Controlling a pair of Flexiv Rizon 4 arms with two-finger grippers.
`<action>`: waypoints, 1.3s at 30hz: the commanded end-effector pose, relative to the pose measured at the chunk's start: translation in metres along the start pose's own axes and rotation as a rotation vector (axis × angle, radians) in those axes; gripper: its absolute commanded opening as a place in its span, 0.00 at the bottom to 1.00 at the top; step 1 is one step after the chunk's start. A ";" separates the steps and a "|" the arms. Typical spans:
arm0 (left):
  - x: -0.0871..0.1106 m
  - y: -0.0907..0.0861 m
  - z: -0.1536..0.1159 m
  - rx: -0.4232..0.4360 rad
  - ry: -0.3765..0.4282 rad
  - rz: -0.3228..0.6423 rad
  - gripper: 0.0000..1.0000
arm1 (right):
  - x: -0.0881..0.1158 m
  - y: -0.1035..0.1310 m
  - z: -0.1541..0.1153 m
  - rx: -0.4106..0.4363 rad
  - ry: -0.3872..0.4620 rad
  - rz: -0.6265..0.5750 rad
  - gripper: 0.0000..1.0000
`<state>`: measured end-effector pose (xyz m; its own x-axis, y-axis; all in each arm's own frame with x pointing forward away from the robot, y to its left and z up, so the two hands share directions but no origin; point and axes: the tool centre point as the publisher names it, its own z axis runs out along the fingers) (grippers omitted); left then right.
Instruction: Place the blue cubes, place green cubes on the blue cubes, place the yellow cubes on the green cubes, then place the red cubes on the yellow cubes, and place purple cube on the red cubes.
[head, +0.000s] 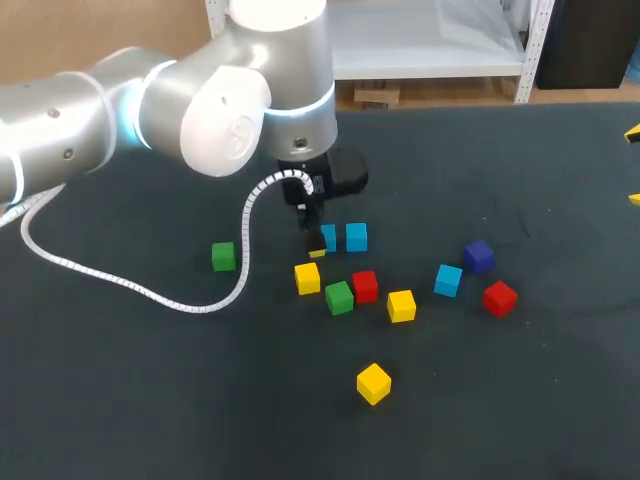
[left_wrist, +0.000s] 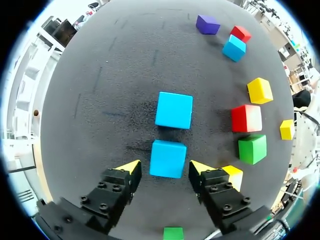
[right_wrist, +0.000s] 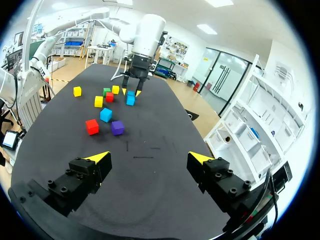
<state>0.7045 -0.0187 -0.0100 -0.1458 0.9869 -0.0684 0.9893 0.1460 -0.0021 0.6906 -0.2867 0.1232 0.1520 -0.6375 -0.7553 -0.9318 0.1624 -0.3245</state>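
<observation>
Ok, left hand (left_wrist: 165, 166) is open, down at the tabletop (left_wrist: 115, 75), fingers either side of the near blue cube (left_wrist: 168, 158) with a sliver of gap on both sides, so no grip. Yellow cube by the finger (left_wrist: 233, 174) sits just beside the outer face of one finger. Lone green cube (left_wrist: 173, 233) lies behind the hand, apart from the rest.

Just ahead of the near blue cube, in line with it across a narrow gap, is the second blue cube (left_wrist: 173, 110). Off to the side of that pair, middle green cube (left_wrist: 252, 148) and middle red cube (left_wrist: 246, 118) sit just beside each other. Middle yellow cube (left_wrist: 260, 90) is a bit farther on, and outlying yellow cube (left_wrist: 287, 129) sits out past them on its own.

Farthest from the hand are third blue cube (left_wrist: 234, 48), far red cube (left_wrist: 240, 33) and purple cube (left_wrist: 207, 24), clustered close together. Every cube rests directly on the tabletop, single layer.

Right hand (right_wrist: 149, 156) is open too, fingers spread wide, hovering over the tabletop well apart from the cubes. From its wrist view the left arm (right_wrist: 147, 35) stands over the blue pair at the far end of the cube field.
</observation>
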 end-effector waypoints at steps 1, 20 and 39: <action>0.001 0.003 -0.004 0.005 -0.005 -0.007 0.82 | 0.000 0.001 0.000 0.003 0.000 -0.001 1.00; 0.052 -0.026 -0.097 0.052 -0.291 0.067 1.00 | 0.000 0.001 0.000 0.003 0.000 -0.001 1.00; 0.109 -0.057 -0.166 0.094 -0.432 0.184 1.00 | 0.000 0.001 0.000 0.003 0.000 -0.001 1.00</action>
<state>0.6415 0.0785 0.1354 0.0322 0.8922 -0.4505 0.9957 -0.0677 -0.0629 0.6906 -0.2867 0.1232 0.1520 -0.6375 -0.7553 -0.9318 0.1624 -0.3245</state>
